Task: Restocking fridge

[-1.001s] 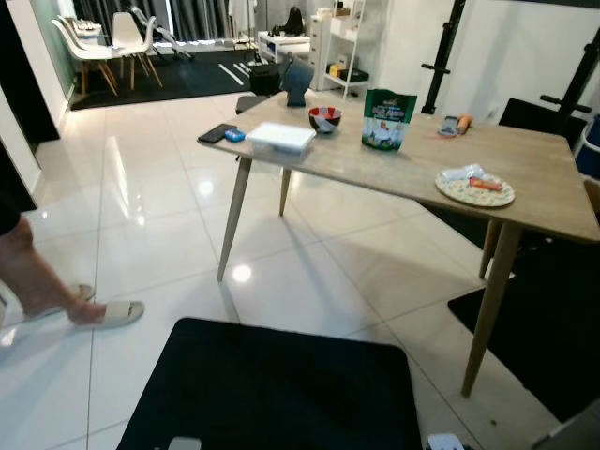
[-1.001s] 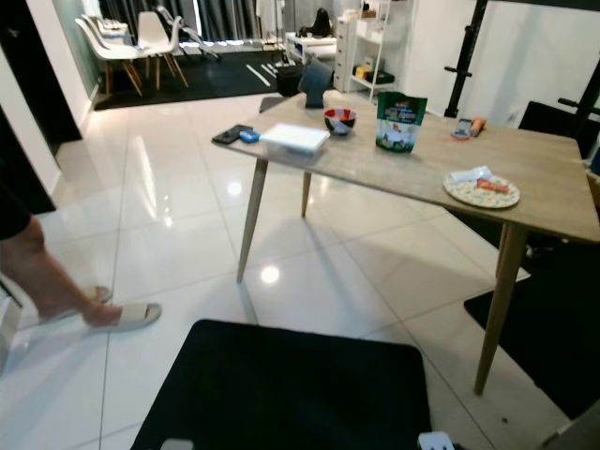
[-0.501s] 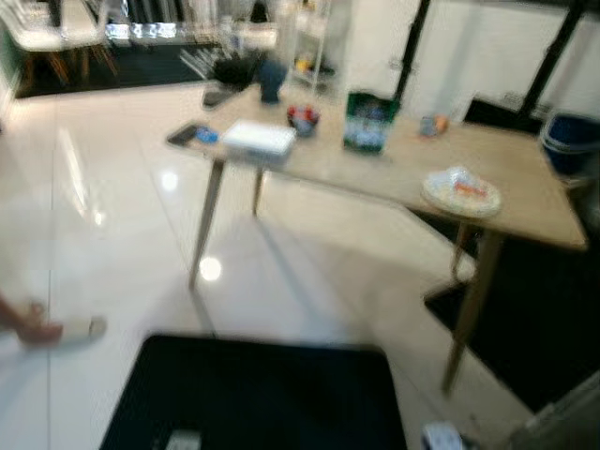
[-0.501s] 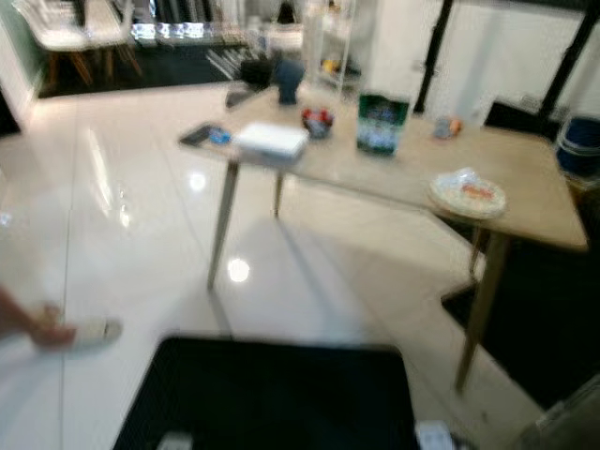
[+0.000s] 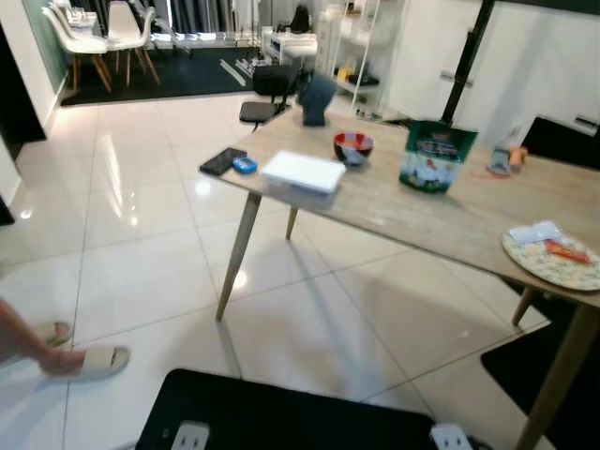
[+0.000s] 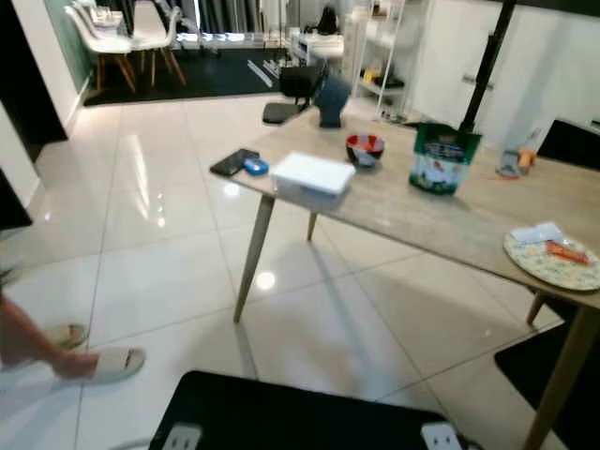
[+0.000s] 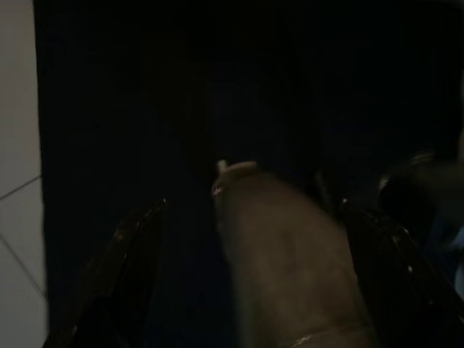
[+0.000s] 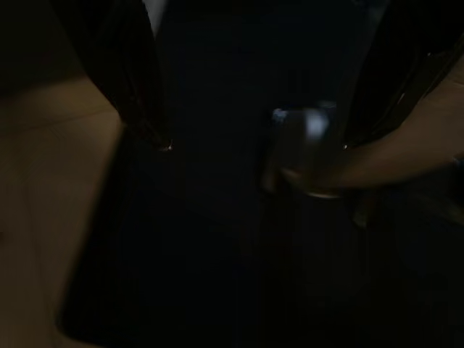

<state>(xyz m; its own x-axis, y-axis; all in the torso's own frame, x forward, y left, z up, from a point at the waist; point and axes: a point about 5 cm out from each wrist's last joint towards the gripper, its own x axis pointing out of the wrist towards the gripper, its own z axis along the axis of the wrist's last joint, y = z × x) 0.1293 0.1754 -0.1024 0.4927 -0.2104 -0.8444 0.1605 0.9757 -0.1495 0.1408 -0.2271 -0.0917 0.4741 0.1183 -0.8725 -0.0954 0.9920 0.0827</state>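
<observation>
A light wooden table [image 5: 394, 202] stands ahead on the white tiled floor. It carries a green food bag [image 5: 435, 156], a red bowl [image 5: 353, 146], a flat white box [image 5: 303, 172], a dark phone [image 5: 223, 160] with a small blue thing [image 5: 245, 166] beside it, and a plate of food [image 5: 555, 255] at the right end. Both arms hang low in the dark. My left gripper [image 7: 254, 206] and my right gripper [image 8: 254, 145] each show two black fingers held wide apart, with nothing gripped.
A person's sandalled foot [image 5: 89, 361] rests on the tiles at the left. A black panel of my own body [image 5: 291, 422] spans the bottom edge. White chairs [image 5: 94, 37] and a shelf unit [image 5: 361, 47] stand at the back. A black mat [image 5: 520, 361] lies under the table's right end.
The camera has shifted and the blur has cleared; the table now sits further right and looks closer. The person's foot is still at the left.
</observation>
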